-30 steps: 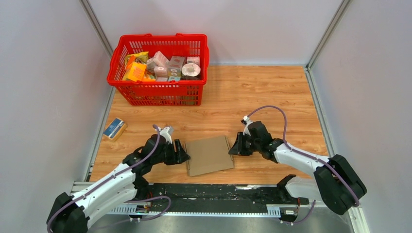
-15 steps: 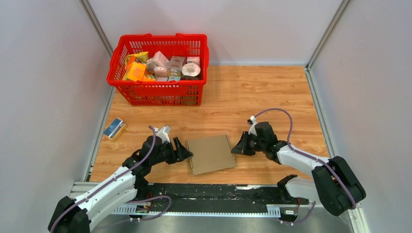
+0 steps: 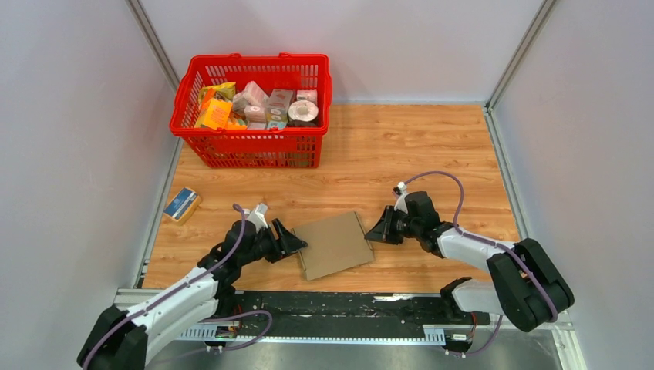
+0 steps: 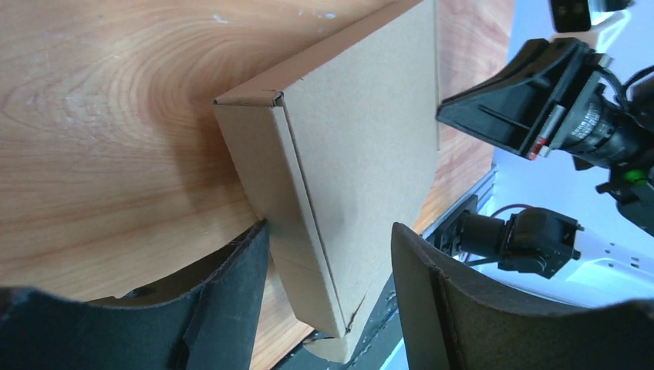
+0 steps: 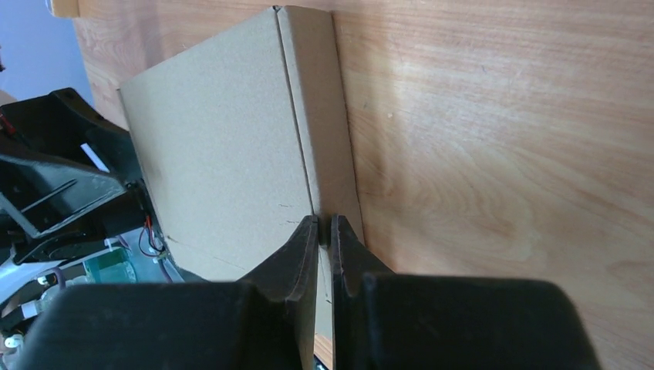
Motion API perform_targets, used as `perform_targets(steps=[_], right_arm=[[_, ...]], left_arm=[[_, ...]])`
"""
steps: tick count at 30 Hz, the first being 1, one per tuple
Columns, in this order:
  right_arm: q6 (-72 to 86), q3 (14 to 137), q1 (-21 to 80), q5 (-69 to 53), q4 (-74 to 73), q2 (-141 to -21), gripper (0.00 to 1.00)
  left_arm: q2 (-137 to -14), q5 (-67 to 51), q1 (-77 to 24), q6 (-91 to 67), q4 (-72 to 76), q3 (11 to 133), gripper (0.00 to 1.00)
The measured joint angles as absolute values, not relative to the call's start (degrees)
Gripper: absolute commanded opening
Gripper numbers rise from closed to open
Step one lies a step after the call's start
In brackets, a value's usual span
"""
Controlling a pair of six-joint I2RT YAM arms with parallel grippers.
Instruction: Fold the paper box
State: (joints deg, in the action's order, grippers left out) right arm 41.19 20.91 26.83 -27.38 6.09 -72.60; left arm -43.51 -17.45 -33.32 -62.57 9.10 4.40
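The paper box (image 3: 333,245) is a flat, closed brown cardboard box lying on the wooden table between my two grippers. My left gripper (image 3: 297,243) is open at the box's left side. In the left wrist view its jaws (image 4: 328,227) stand wide on either side of the box's side wall (image 4: 293,223). My right gripper (image 3: 375,233) is shut, and its tips rest against the box's right side wall (image 5: 328,154). In the right wrist view the fingers (image 5: 324,221) are pressed together with only a thin slit between them.
A red basket (image 3: 251,146) full of groceries stands at the back left. A small blue-and-tan packet (image 3: 182,204) lies by the left wall. A black rail (image 3: 347,308) runs along the near edge, just in front of the box. Grey walls close in both sides.
The box has turned slightly counter-clockwise, its right edge moving away from the rail. My left gripper has moved in against its left side. My right gripper has shifted a little right and back.
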Motion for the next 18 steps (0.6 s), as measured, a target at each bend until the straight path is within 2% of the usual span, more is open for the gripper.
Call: perform_targets(steps=[8, 18], right_arm=[[43.3, 19.7, 25.9, -28.8, 10.2, -74.2, 0.09], [44.4, 18.4, 23.3, -32.6, 14.8, -76.8, 0.09]], left_arm=[[-27.0, -12.9, -33.6, -63.0, -3.9, 7.7, 0.72], [-28.7, -12.8, -33.6, -64.7, -6.3, 6.1, 0.75]])
